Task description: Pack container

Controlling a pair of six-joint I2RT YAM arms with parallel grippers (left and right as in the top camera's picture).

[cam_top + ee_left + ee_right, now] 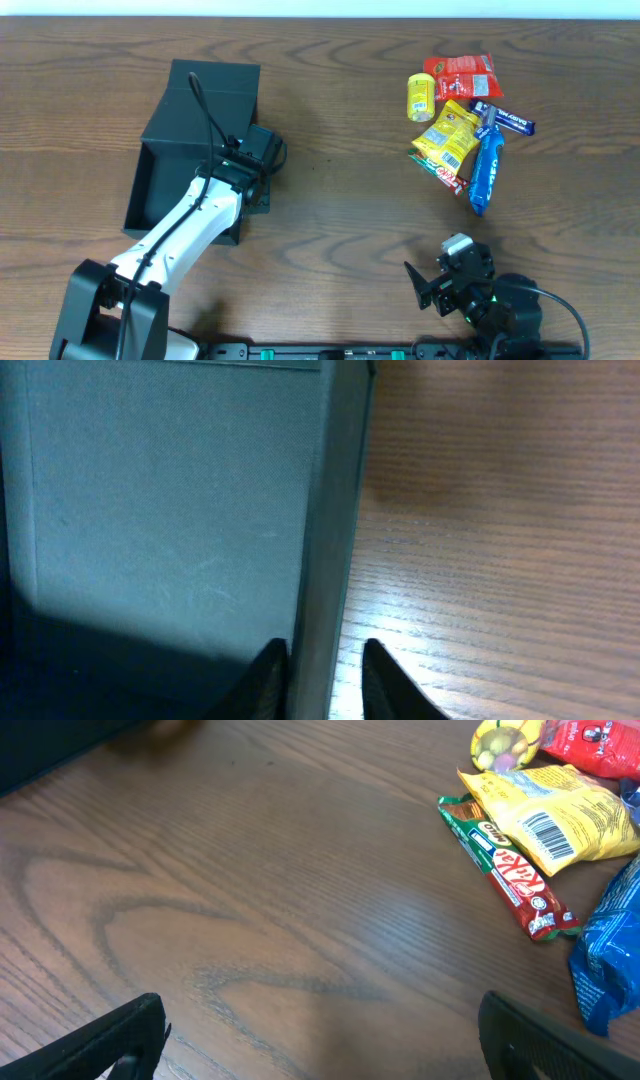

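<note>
The container [215, 90] is a dark teal-black box lying open at the left of the table, with its flap lid spread toward the far side. My left gripper [256, 160] straddles its right wall. In the left wrist view the fingers [322, 660] sit on either side of the thin wall [320, 510], not yet closed on it, with the box's inner floor [170, 490] to the left. My right gripper [425, 288] is open and empty near the front edge. Its wide-spread fingers [320, 1040] hover over bare wood.
A heap of snacks lies at the back right: a red packet [462, 73], a small yellow packet [420, 95], a yellow bag [450, 133], a KitKat bar [440, 170], a blue packet [487, 170] and a dark blue bar [505, 120]. The right wrist view shows the KitKat [510, 870] and the yellow bag [560, 815].
</note>
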